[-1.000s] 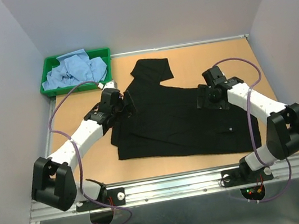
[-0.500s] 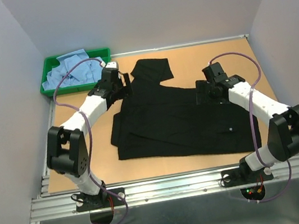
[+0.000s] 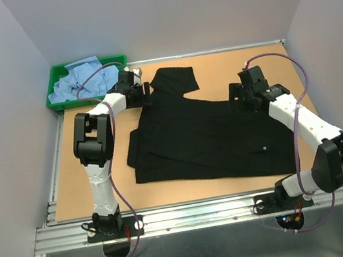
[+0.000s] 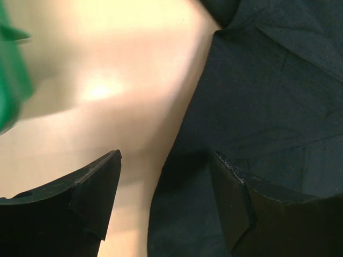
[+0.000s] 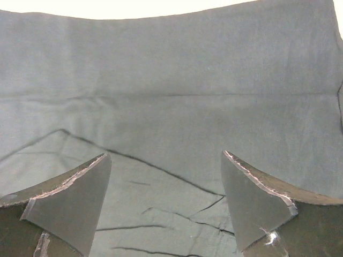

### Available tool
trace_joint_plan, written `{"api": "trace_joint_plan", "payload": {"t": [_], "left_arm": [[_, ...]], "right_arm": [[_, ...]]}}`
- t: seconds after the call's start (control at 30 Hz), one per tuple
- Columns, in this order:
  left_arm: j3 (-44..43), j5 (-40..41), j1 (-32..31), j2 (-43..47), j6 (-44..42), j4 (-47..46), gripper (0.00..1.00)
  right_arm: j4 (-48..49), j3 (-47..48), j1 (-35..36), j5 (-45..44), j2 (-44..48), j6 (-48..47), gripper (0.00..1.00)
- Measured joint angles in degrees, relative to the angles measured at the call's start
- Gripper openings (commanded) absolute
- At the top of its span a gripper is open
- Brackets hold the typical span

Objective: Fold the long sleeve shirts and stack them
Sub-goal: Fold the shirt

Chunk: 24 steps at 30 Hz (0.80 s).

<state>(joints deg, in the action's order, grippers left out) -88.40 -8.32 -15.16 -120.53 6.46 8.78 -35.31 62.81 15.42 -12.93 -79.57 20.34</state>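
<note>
A black long sleeve shirt [image 3: 205, 137] lies spread on the wooden table, one sleeve reaching toward the back. Light blue shirts [image 3: 84, 80] sit crumpled in the green tray. My left gripper [image 3: 146, 93] is open at the shirt's far left edge by the sleeve; in the left wrist view [image 4: 166, 176] one finger is over bare wood and the other over black cloth [image 4: 268, 96]. My right gripper [image 3: 243, 95] is open above the shirt's far right edge; in the right wrist view [image 5: 163, 184] the cloth [image 5: 177, 107] fills the frame between the jaws.
The green tray [image 3: 56, 75] stands at the table's back left corner, close to my left gripper; its corner shows in the left wrist view [image 4: 10, 80]. Grey walls enclose the table on three sides. A metal rail [image 3: 198, 212] runs along the near edge.
My left arm has swung away from me toward the back, its gripper moving from the shirt's left side up to the sleeve by the tray. My right gripper has moved slightly back and right.
</note>
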Motion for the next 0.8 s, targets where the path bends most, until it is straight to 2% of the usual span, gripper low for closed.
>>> {"api": "trace_joint_plan", "payload": {"t": [0.2,0.33,0.47,0.57,0.6,0.67,0.7,0.77,0.8], "left_arm": [[-3.63,-2.97,-0.15,-3.19,-0.81,0.48,0.66],[-5.75,-3.80,-0.15,-4.70,-1.36,0.76,0.64],[-6.71,-5.09,-0.15,-6.12,-1.92,0.72,0.58],[-7.45,-5.84,-0.13,-6.58,-2.25,1.20,0.50],[-7.69,-6.05,-0.13,-6.80,-2.36,1.38,0.45],[-8.17,-6.45,-0.13,-7.13,-2.58,1.38,0.42],[-8.20,-6.64,-0.13,-7.17,-2.73,1.42,0.37],[-8.28,-7.17,-0.13,-7.23,-2.91,1.57,0.35],[-8.41,-7.67,-0.13,-7.30,-3.02,1.66,0.28]], "right_arm": [[1.01,-0.68,0.00,0.48,4.07,-0.04,0.88],[1.16,-1.97,0.00,0.22,3.13,-0.11,0.88],[1.70,-2.12,0.00,-0.44,0.57,-0.31,0.88],[2.64,-2.12,-0.04,-1.01,-1.31,-0.57,0.88],[3.02,-2.12,-0.07,-1.22,-2.03,-0.72,0.88],[3.34,-2.10,-0.20,-1.51,-3.13,-1.03,0.88],[3.52,-2.03,-0.37,-1.64,-3.67,-1.20,0.88],[4.07,-1.75,-1.25,-1.66,-5.60,-1.55,0.88],[4.28,-1.53,-1.81,-1.66,-6.54,-1.62,0.88]]}}
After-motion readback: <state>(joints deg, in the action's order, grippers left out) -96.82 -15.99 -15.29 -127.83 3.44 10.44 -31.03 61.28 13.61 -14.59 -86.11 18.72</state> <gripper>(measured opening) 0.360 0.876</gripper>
